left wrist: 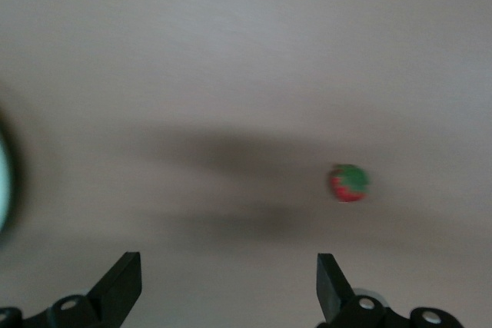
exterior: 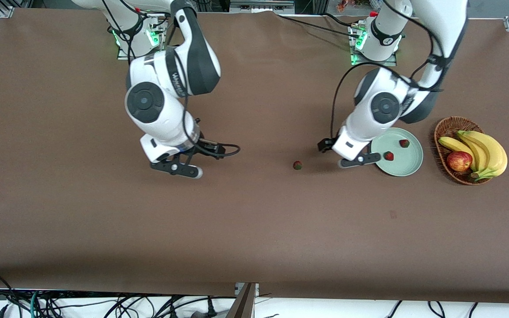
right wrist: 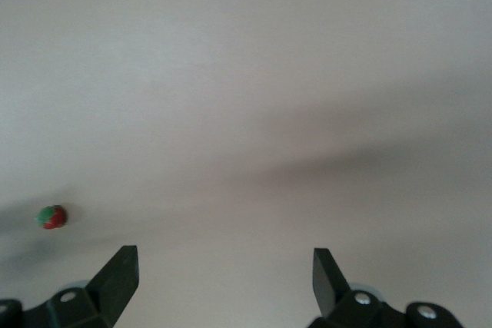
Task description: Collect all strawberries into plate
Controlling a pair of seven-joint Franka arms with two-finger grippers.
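Observation:
Two strawberries lie on the pale mint-green plate toward the left arm's end of the table. A third strawberry lies on the bare brown table between the arms; it shows in the left wrist view and the right wrist view. My left gripper is open and empty, well above the table beside the plate's rim, between the plate and the lone strawberry. My right gripper is open and empty over bare table, well away from the strawberry.
A brown wicker basket with bananas and a red apple stands beside the plate at the left arm's end. The plate's edge shows in the left wrist view.

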